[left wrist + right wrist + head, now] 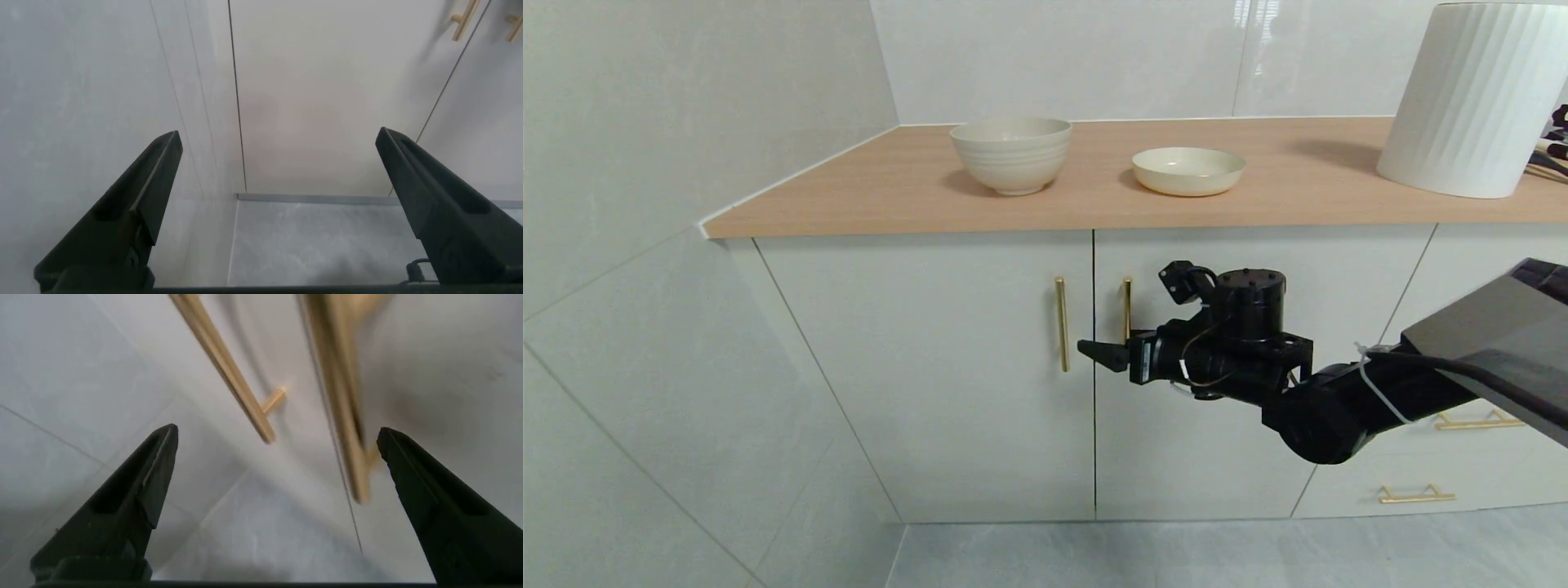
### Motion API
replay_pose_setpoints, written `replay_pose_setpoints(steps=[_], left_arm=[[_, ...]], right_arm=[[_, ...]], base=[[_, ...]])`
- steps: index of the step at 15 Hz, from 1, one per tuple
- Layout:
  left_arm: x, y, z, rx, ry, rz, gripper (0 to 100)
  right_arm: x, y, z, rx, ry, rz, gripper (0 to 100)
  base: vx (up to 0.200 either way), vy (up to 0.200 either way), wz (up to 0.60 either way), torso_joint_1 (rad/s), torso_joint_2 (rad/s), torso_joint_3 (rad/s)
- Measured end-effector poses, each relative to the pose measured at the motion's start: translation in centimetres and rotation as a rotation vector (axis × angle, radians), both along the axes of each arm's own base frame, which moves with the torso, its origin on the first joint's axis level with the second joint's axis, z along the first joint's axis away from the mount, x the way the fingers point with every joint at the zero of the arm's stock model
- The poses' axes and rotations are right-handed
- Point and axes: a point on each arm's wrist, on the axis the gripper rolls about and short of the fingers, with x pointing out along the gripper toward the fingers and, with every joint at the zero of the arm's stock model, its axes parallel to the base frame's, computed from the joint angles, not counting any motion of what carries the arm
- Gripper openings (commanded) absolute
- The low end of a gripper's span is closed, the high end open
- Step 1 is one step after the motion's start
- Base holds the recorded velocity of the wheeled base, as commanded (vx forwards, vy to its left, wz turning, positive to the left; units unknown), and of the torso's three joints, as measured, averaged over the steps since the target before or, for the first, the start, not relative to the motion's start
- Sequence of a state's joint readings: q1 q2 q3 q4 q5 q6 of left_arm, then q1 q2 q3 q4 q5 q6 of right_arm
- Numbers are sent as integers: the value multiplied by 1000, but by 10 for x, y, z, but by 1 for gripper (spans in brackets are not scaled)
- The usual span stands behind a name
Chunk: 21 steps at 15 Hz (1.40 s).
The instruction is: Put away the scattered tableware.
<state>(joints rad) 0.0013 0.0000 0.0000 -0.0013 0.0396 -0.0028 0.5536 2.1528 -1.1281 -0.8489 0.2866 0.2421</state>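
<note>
The empty, wide-open right hand is held by the right door handle; the left door handle could be snagged.

I have two cream pieces on the wooden countertop. The bowl is deep, with faint ridges around its wall, and stands upright, open side up, toward my left. The dish is shallow and smooth. It sits upright to the bowl's right, apart from it and slightly nearer the front edge.
</note>
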Motion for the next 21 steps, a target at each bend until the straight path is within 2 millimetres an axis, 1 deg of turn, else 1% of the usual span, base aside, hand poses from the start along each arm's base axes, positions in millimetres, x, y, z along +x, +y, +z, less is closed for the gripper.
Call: replay_pose_setpoints(steps=[3, 7, 10, 13, 16, 19, 21], left_arm=[[0, 0, 0, 0, 0, 0, 100], [0, 0, 0, 0, 0, 0, 100], [0, 0, 0, 0, 0, 0, 100], [0, 0, 0, 0, 0, 0, 100], [0, 0, 0, 1, 0, 0, 100], [0, 0, 0, 5, 0, 0, 100], [0, 0, 0, 2, -1, 1, 100]], right_arm=[[-2, 6, -4, 14, 23, 8, 100], [-5, 10, 0, 53, 43, 14, 100], [-12, 11, 0, 70, 72, 29, 100], [-22, 9, 1, 80, 106, 87, 100], [-39, 1, 0, 75, 149, 184, 100], [-54, -9, -2, 58, 178, 195, 100], [-65, -14, 0, 56, 182, 198, 100]], base=[[0, 0, 0, 0, 0, 0], [0, 0, 0, 0, 0, 0], [0, 0, 0, 0, 0, 0], [0, 0, 0, 0, 0, 0], [0, 0, 0, 0, 0, 0], [0, 0, 0, 0, 0, 0], [0, 0, 0, 0, 0, 0]])
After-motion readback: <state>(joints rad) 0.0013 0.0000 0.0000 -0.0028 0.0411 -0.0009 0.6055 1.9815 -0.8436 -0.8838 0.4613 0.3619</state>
